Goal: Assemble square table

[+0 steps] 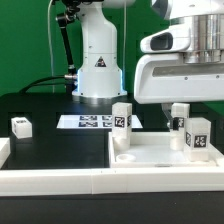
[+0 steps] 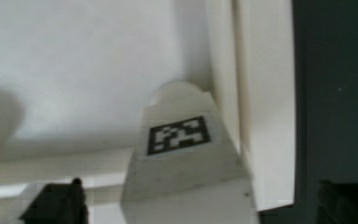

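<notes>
Seemingly smooth white plastic slab (image 1: 160,152), raised rim, boxy tagged legs (image 1: 121,123)

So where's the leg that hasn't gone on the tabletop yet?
The loose leg lies on the black table at the exterior view's far left, apart from the square tabletop and to the left of the marker board.
</notes>
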Available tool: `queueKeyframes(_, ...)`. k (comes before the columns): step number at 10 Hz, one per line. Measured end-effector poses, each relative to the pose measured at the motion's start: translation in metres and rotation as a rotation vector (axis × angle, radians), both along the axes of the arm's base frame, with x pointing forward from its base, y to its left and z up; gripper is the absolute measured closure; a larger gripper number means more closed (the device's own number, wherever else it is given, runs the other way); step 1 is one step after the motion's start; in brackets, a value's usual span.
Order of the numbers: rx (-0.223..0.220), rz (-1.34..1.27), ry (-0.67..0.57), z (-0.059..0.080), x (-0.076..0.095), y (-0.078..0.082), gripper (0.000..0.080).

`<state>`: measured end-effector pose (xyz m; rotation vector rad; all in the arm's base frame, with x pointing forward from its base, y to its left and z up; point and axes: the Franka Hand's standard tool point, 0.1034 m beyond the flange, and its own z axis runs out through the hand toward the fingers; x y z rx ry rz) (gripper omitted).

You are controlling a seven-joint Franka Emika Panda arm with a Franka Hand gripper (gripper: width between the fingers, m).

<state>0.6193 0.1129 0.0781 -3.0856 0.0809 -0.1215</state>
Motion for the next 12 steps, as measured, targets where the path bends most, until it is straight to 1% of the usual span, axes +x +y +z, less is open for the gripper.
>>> queueKeyframes(2,-0.014,0.072,-0.004,0.0,0.0007,-0.0037,0.015)
queueKeyframes(4,-0.014,0.068,-0.002,-0.0007,0.0004,-0.004,0.0407)
queueKeyframes(5,-0.014,0.062,-0.002,-0.0007,0.0005,-0.0041,0.0407)
queueKeyframes(6,-0.012,0.037,-0.001,-0.0008,0.0005,-0.0042,0.051)
queueKeyframes(8,-0.008,-0.008,0.001,-0.0008,0.0005,-0.0045,0.051)
queueKeyframes(11,0.012,-0.308,0.011,-0.0001,0.0018,-0.0085,0.051)
queueKeyframes(12,0.008,-0.37,0.015,-0.0006,0.0016,-0.0115,0.0508)
